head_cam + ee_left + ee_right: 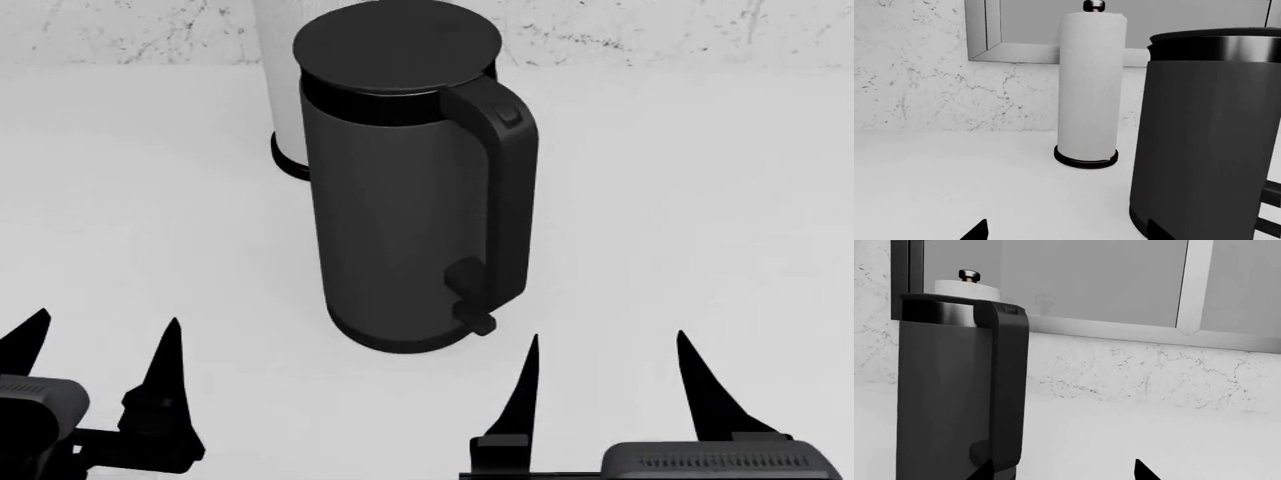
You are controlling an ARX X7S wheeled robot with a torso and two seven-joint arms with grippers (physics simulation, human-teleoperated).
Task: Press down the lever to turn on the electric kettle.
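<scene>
The electric kettle (394,200), a tall charcoal-black cylinder with a flat lid and a straight loop handle, stands on the white counter. It also shows in the left wrist view (1204,135) and the right wrist view (954,390). The lever (475,318) is a stubby black tab at the handle's lower end, pointing toward me. My right gripper (607,345) is open and empty, just in front and right of the lever. My left gripper (100,335) is open and empty, in front and left of the kettle. In each wrist view only the fingertips show (977,231) (1142,471).
A white paper-towel roll (1089,85) on a black base ring stands behind the kettle, near the marble back wall (921,75). A window frame (1194,290) runs above the wall. A square button (509,117) sits at the handle's top.
</scene>
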